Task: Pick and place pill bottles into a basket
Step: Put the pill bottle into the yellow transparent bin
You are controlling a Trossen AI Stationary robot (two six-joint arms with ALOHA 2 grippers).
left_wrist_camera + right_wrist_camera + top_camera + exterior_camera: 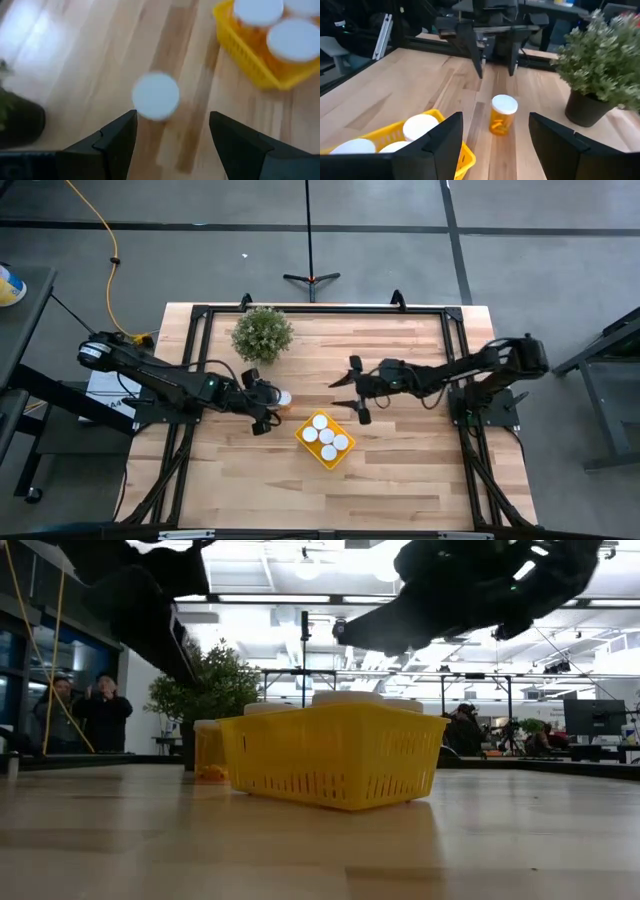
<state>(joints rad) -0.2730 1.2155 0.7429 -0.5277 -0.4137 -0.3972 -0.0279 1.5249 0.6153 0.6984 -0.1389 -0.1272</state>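
Observation:
One orange pill bottle (pixel 502 116) with a white cap (pixel 156 95) stands upright on its base on the table, left of the yellow basket (pixel 341 457). It also shows in the high view (pixel 280 398) and the low view (pixel 209 753). My left gripper (pixel 172 120) is open. Its fingers (pixel 478 55) stand just on the table's left side of this bottle and do not touch it. Several white-capped bottles (pixel 324 437) stand in the basket (pixel 330 765). My right gripper (pixel 345 392) is open and empty, above the table just beyond the basket's far side.
A round green potted plant (pixel 262 333) stands at the far side of the table, behind the loose bottle. Black frame rails (pixel 320 311) run along the table's edges. Bare wood lies near the basket's front (pixel 320 495). People stand in the room beyond the table (pixel 85 710).

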